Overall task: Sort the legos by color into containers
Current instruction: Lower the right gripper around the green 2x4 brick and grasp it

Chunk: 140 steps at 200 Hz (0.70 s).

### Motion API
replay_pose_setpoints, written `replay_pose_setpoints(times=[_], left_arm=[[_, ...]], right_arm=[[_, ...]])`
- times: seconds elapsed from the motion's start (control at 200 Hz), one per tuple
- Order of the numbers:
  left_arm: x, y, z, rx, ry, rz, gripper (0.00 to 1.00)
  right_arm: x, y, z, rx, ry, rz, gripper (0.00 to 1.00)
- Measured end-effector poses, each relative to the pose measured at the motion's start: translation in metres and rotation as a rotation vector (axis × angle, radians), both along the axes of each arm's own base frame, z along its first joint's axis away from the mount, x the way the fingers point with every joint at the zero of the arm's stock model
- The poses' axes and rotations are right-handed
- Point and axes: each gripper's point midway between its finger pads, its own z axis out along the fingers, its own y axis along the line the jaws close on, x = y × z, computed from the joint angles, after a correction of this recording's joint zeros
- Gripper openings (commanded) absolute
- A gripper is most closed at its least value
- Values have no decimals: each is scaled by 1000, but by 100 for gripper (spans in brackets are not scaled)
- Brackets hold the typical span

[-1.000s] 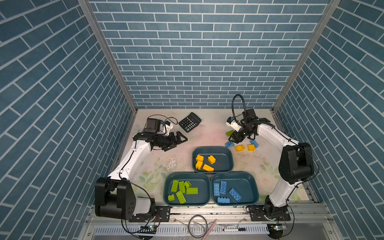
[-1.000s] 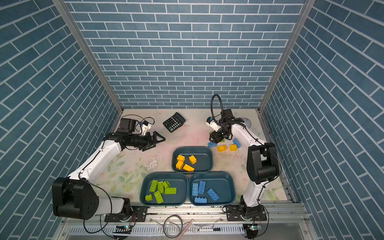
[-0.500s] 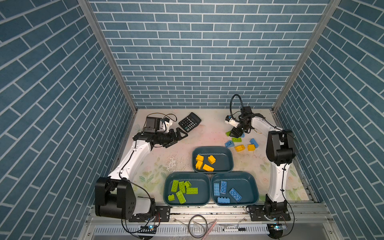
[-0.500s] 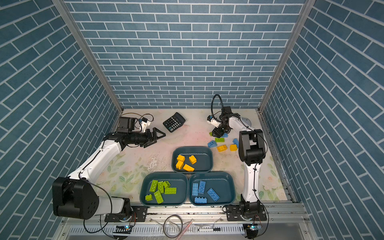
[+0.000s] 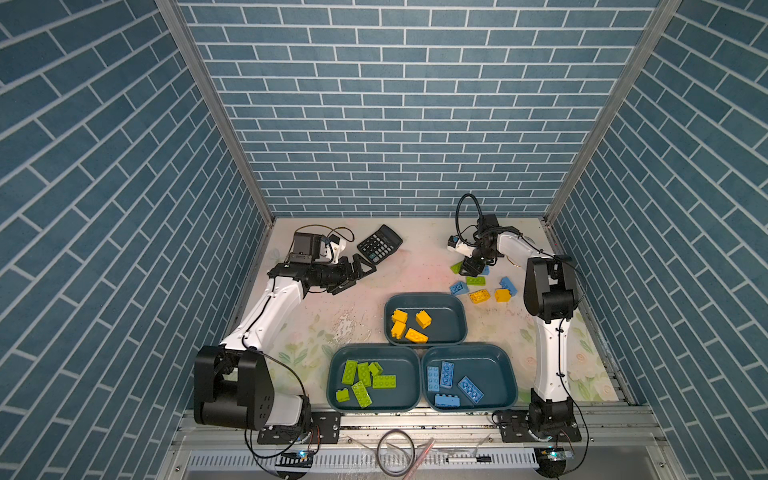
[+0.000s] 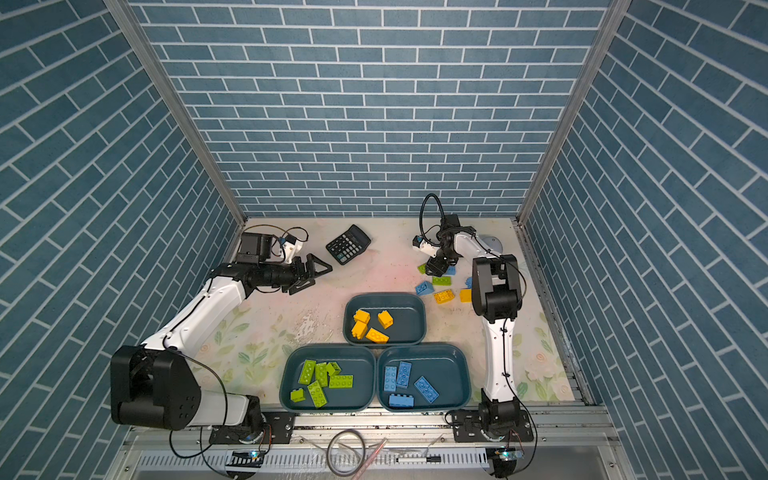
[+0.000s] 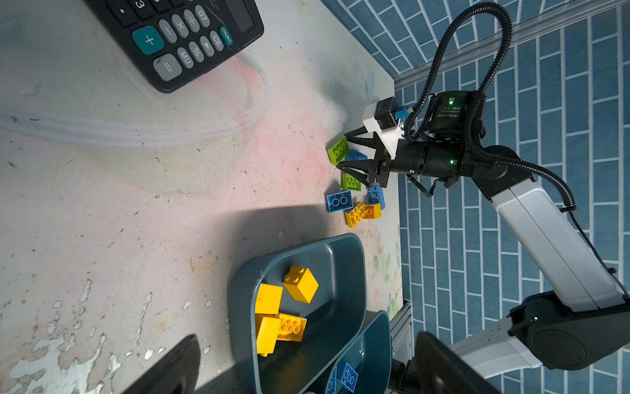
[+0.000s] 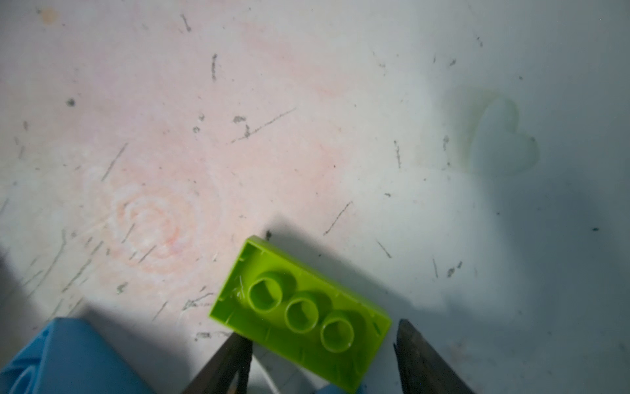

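The fingers (image 8: 419, 354) of the right gripper (image 8: 322, 331) bracket an upturned lime green oblong plastic brick (image 8: 300, 307) lying far right, part-spread to fit it; whether they pinch cannot be told. It likely belongs in the near-left dark teal plastic tray (image 5: 401, 401). The left gripper (image 5: 360, 277) hangs splayed, empty, by the black calculator (image 5: 379, 244). Since a second ago the right elbow (image 5: 548, 291) has swung inward; the brick sits unmoved.

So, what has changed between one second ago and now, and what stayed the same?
The right arm swung its elbow inward and rearward, while the right hand came down, open astride the lime green brick and not visibly gripping it. The left hand, open and empty, edged slightly rearward. Nothing was picked up or released. The trays and sorted bricks are unchanged.
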Motion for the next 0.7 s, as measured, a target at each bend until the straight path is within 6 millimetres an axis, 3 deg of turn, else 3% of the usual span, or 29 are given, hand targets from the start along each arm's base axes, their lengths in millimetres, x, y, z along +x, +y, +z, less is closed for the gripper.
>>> replay_pose_setpoints(times=[0.445,0.7], left_arm=[[-1,5,-1,3,2,-2,100],[-4,6,-3,10,15,-9,100]], right_arm=[[13,3,0,-1,-6,10,68],[13,12,-3,40,58,24,61]])
